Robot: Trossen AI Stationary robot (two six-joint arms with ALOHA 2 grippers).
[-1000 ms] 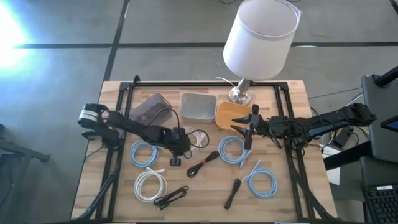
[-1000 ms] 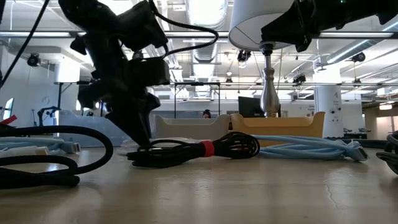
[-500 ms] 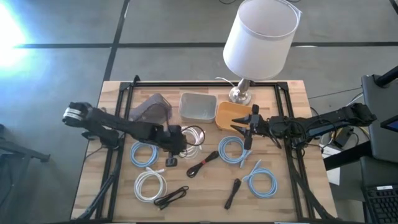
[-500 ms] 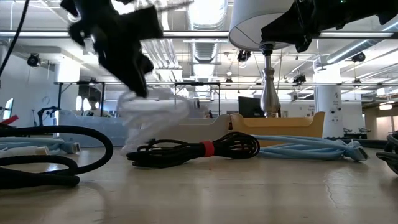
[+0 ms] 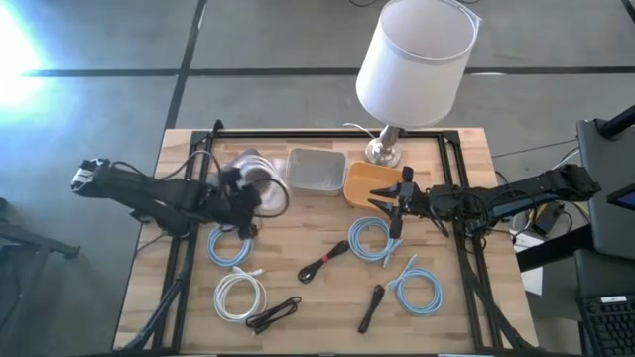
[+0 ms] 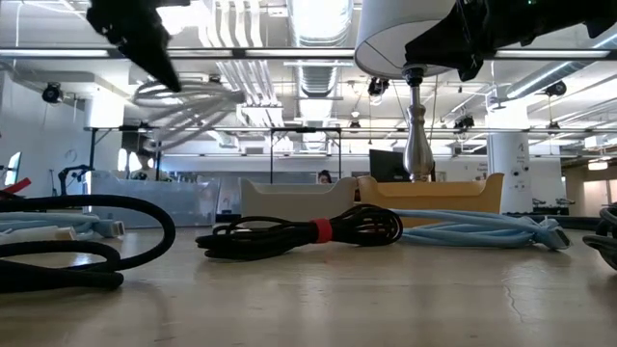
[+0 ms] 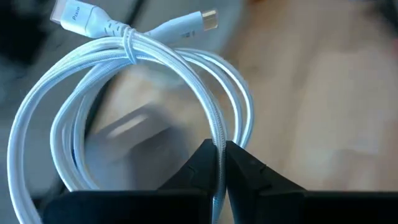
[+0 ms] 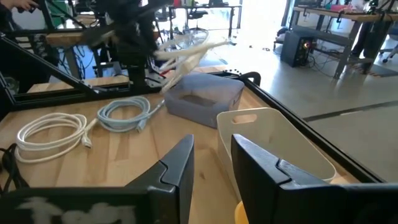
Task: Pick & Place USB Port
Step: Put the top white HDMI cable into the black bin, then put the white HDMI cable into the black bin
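A white braided USB cable, wound into a coil (image 7: 124, 93) with both plugs (image 7: 74, 15) at one side, is in my left gripper (image 7: 219, 150). In the high view, this gripper (image 5: 241, 194) is up over the table's left half, near the grey pouch (image 5: 230, 167), and the coil (image 5: 270, 194) spreads out beside it. It also shows high in the low view, where the coil (image 6: 193, 94) is blurred. My right gripper (image 5: 397, 206) hovers open and still beside the orange bin (image 5: 363, 181), touching nothing. My left gripper pinches the white coil between its two fingers, on a strand (image 7: 217, 134) at the side opposite the plugs. The strand runs straight between the fingertips. The coil is lifted clear of the table and stands out beyond the fingers, its loops loose.
A clear bin (image 5: 316, 169) and the orange bin sit at the far middle, with a lamp (image 5: 415, 59) behind them. Blue coils (image 5: 230, 244) (image 5: 372, 239) (image 5: 419, 290), a second white coil (image 5: 241, 295) and black cables (image 5: 322, 263) (image 5: 273, 314) (image 5: 370, 307) lie across the table.
My left gripper has risen from the table's middle and swung toward the left and far edges, carrying the white coil. The coil, which lay on the table a second ago, now hangs clear above it. The black plug beside it stayed out of the grip.
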